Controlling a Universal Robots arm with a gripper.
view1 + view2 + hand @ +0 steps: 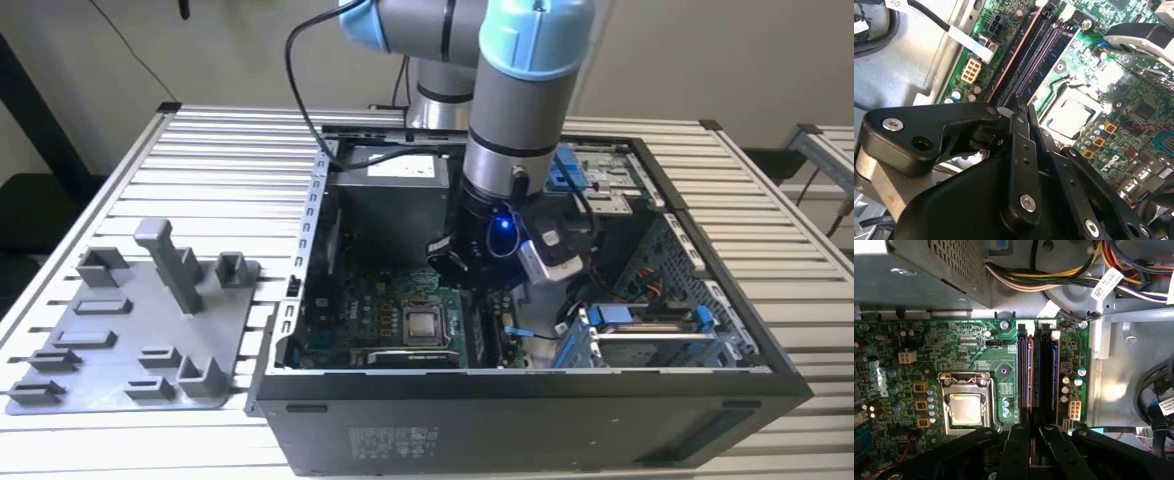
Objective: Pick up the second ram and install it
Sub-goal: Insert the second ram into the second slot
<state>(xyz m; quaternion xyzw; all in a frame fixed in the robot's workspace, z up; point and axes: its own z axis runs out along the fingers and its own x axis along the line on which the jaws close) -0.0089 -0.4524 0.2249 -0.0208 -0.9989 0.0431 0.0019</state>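
- One end effector point(1030, 440) is low inside the case, fingers nearly closed on the ram point(1043, 375), which stands in its socket.
- Install step; pressing it evenly home remains, I judge.

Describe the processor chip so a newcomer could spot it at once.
Look into the open black computer case, at the green motherboard on its floor. The processor sits in a metal frame beside the long black memory sockets. It is the only plain, shiny silver square there.
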